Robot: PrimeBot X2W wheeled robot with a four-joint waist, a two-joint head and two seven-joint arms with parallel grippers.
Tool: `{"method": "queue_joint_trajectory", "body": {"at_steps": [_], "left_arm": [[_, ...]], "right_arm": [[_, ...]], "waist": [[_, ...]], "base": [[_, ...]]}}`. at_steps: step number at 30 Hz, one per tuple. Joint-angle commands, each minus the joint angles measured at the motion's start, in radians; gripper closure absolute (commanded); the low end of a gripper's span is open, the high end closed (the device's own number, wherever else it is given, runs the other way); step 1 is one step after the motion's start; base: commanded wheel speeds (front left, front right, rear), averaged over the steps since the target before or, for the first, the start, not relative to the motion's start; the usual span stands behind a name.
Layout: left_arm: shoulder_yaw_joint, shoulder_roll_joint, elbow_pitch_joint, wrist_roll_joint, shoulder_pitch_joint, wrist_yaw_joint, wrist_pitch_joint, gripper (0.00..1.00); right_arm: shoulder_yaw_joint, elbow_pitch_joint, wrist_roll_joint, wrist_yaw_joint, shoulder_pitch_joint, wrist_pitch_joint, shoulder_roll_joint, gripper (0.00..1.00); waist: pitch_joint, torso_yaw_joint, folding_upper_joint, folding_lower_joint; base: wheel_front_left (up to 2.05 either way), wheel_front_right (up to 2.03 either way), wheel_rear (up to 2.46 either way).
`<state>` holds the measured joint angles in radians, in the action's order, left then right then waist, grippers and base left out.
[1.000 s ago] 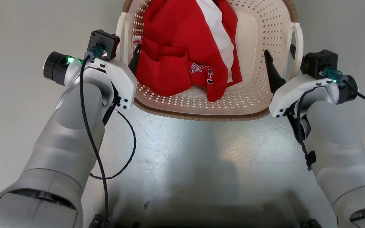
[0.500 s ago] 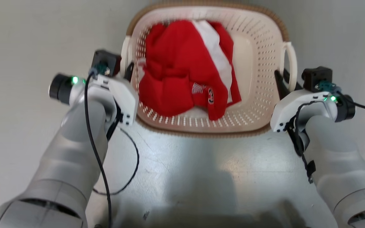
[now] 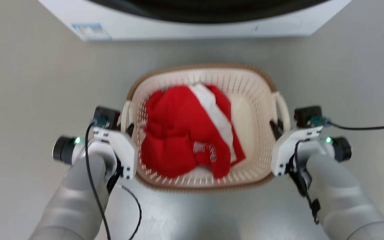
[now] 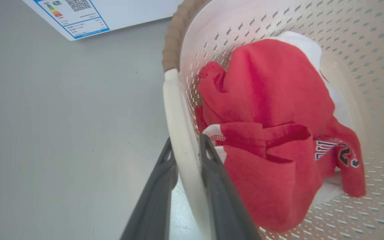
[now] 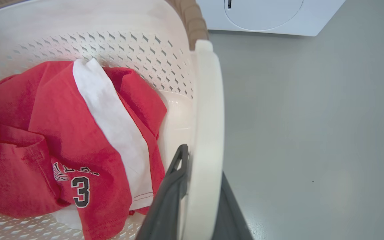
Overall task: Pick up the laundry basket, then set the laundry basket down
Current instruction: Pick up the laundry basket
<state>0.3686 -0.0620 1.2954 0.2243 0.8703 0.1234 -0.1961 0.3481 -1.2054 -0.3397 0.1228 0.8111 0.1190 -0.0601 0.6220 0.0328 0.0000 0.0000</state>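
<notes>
Head view: left gripper (image 3: 130, 128) and right gripper (image 3: 276, 125) each pinch a side handle (image 3: 284, 108) of the basket (image 3: 245, 86), red shirt (image 3: 178, 133) sitting inside.

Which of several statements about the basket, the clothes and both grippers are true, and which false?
1. The left gripper is shut on a white loop handle of the cream-white perforated plastic laundry basket. True.
2. The right gripper hangs open beside the basket. False: it is shut on the other handle.
3. A red and white cloth garment lies in the basket. True.
4. The garment's printed number is 7. False: it is 3.
</notes>
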Motion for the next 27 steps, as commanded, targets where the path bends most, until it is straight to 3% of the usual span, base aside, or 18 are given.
{"method": "queue_joint_trajectory", "body": {"at_steps": [1, 9, 27], "left_arm": [[-0.021, -0.050, -0.006, 0.008, -0.032, -0.003, -0.001, 1.00], [-0.005, -0.067, -0.005, 0.033, -0.124, 0.002, 0.073, 1.00], [0.040, -0.047, -0.005, 0.061, -0.252, 0.006, 0.199, 1.00]], "right_arm": [[0.044, 0.022, -0.015, 0.008, -0.053, -0.012, 0.010, 1.00], [0.162, 0.018, -0.071, 0.008, -0.106, -0.082, 0.010, 1.00], [0.272, 0.029, -0.179, 0.008, -0.225, -0.206, 0.010, 1.00]], "waist": [[-0.108, -0.022, 0.0000, 0.0000], [-0.301, -0.047, 0.0000, 0.0000], [-0.547, -0.046, 0.0000, 0.0000]], "base": [[0.00, 0.00, 0.00], [0.00, 0.00, 0.00], [0.00, 0.00, 0.00]]}}
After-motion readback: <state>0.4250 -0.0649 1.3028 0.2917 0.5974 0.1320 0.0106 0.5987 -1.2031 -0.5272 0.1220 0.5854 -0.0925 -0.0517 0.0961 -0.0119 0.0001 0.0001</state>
